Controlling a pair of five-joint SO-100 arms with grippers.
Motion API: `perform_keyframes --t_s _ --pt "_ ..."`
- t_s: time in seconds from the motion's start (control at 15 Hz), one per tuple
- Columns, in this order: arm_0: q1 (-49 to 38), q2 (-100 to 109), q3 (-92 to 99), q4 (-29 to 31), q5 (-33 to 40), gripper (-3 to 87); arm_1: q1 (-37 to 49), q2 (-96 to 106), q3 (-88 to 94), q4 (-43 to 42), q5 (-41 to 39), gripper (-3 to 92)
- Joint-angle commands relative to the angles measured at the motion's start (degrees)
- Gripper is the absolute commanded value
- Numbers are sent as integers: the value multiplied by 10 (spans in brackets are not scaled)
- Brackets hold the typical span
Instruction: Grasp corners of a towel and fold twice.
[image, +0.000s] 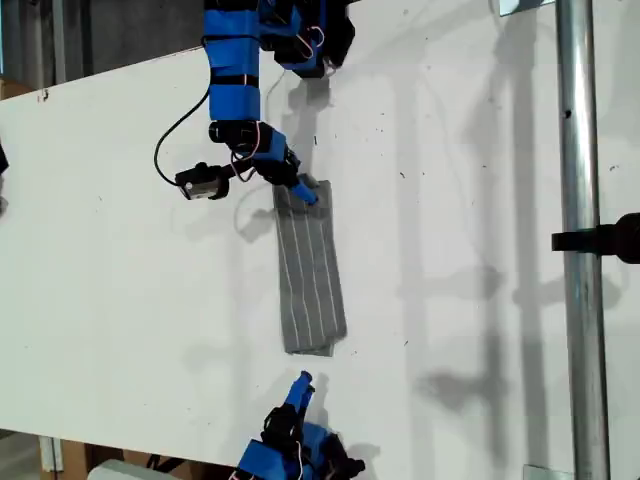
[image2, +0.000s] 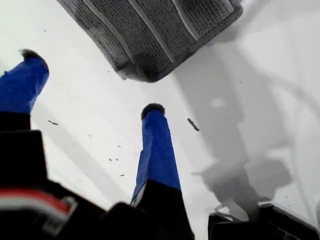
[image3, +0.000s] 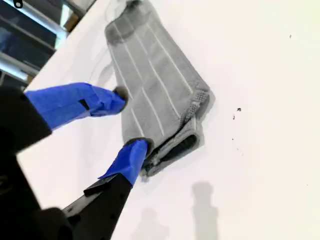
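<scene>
Exterior view: towel (image: 310, 270) folded to a narrow strip, flat on white table (image: 480, 200), a little toward 9 o'clock of the view's centre.
Long axis: near 12-to-6 in the exterior view, stripes along it.
First gripper (image: 303, 385): at 6 o'clock of the strip in the exterior view, near its end but apart from it, bare table between.
First gripper fingers (image2: 156, 145): spread wide, nothing between them; rounded towel corner (image2: 145, 75) straight ahead of the tips.
Second gripper (image: 298, 190): at the strip's 12 o'clock end in the exterior view, touching the cloth.
Second gripper fingers (image3: 131, 155): spread, straddling the layered end; one tip on the side edge, the other against the corner (image3: 192, 142) stack; not yet pinching.
Nearer arm: second, already at the cloth; first needs an advance toward 12 o'clock to reach its end.
Key relation, judged: second fold runs end to end along the long axis, so each gripper takes the short end facing it.
Stage, judged: one fold done, second not begun.
Writing, brands: none legible.
Other: metal pole (image: 578, 250), upright at 3 o'clock in the exterior view.
</scene>
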Motion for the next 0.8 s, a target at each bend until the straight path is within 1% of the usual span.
perform_keyframes --t_s 0.0,0.07,0.2,0.33,0.4,0.47,0.53,0.6,0.67,0.73 --pt "12 85 40 -28 18 54 26 95 62 -12 58 393" --pt "8 142 67 -40 67 -26 41 177 127 -18 84 389" --pt "-3 150 96 -58 99 -26 62 341 243 -7 117 385" --pt "11 150 146 -110 128 -26 53 490 332 11 149 377" --pt "15 150 189 -142 121 -26 47 537 358 25 162 379" --pt "25 150 242 -202 125 -26 42 569 376 33 172 385" --pt "28 148 257 -201 143 -26 41 588 396 23 182 395" --pt "26 149 254 -162 155 -26 41 593 421 -12 187 400" --pt "21 149 242 -128 156 -26 40 570 433 -59 194 404" --pt "25 149 237 -121 159 -26 45 520 432 -116 196 409"
